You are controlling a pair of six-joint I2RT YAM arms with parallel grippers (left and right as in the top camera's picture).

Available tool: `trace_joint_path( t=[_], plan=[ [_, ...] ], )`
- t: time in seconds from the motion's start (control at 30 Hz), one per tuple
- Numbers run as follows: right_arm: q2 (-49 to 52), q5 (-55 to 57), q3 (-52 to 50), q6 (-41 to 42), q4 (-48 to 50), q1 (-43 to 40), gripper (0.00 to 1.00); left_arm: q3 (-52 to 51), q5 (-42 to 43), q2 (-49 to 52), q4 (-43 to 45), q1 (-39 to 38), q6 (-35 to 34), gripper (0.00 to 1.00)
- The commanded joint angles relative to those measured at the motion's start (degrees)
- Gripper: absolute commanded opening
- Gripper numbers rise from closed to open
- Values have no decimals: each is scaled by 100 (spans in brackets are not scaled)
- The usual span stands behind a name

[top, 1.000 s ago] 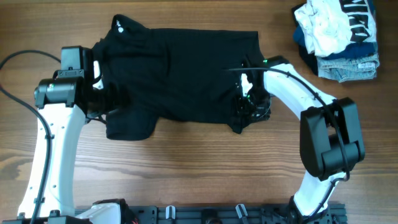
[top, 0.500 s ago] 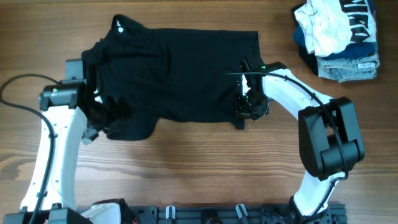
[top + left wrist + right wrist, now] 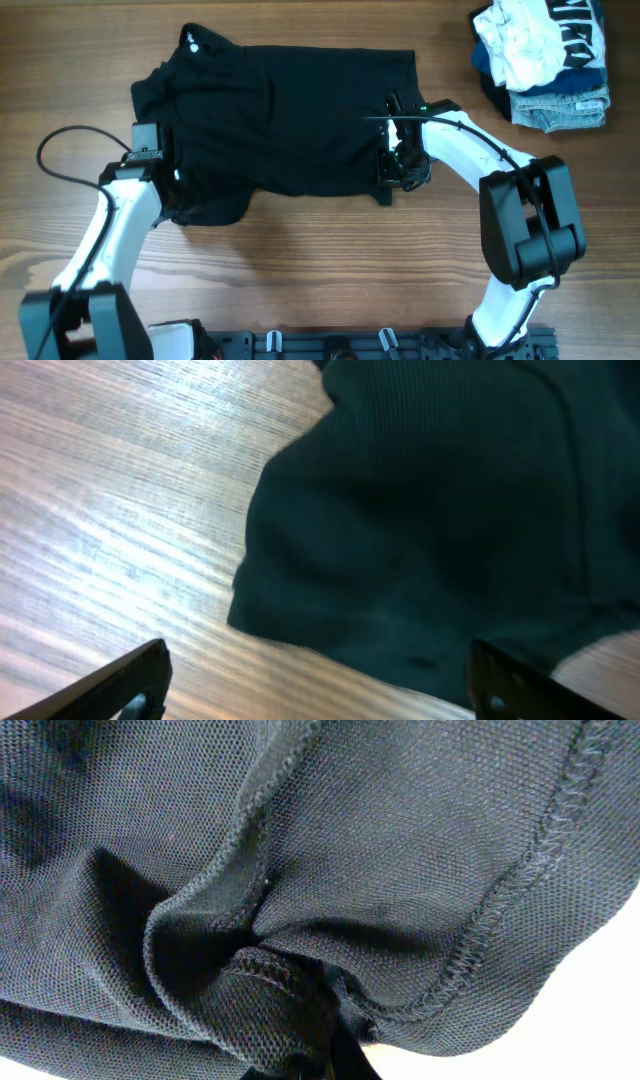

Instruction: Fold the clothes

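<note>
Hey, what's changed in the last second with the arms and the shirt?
The left arm swung in, its wrist moving down the sleeve toward the table's front, fingers open. The right arm closed its gripper on the black shirt's hem. The clothes pile stayed put.

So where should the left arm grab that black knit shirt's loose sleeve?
The black sleeve's hem corner, approached from the wooden table side: it lies flat with its edge free, right ahead of the open left gripper.

Front-ctr table (image 3: 320, 260) bare; clothes pile (image 3: 545, 60) blocks top-R corner
</note>
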Motion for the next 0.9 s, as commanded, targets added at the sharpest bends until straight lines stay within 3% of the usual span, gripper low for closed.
trace_joint_path(
  t=[0.0, 0.1, 0.17, 0.27, 0.37, 0.5, 0.67, 0.87],
  plan=[
    [210, 83, -79, -2, 98, 17, 4, -90, -203, 492, 289, 39, 494, 89],
    [210, 85, -79, 0, 96, 17, 4, -90, -203, 739, 481, 39, 498, 81],
    [210, 85, -79, 0, 114, 17, 4, -90, -201, 881, 566, 39, 496, 63],
    [210, 85, -79, 0, 118, 17, 4, -90, -201, 1051, 608, 39, 498, 48],
    [210, 87, -79, -2, 131, 17, 4, -90, -199, 1250, 608, 39, 496, 25],
    [210, 87, -79, 0, 151, 17, 4, -90, -201, 1340, 608, 39, 474, 4],
    [203, 81, 70, 125, -131, -48, 4, -31, 68, 1270, 402, 39, 420, 4],
    [-136, 81, 817, 149, -1143, -387, 4, 610, 669, 549, -1005, 39, -2, 4]
  ],
)
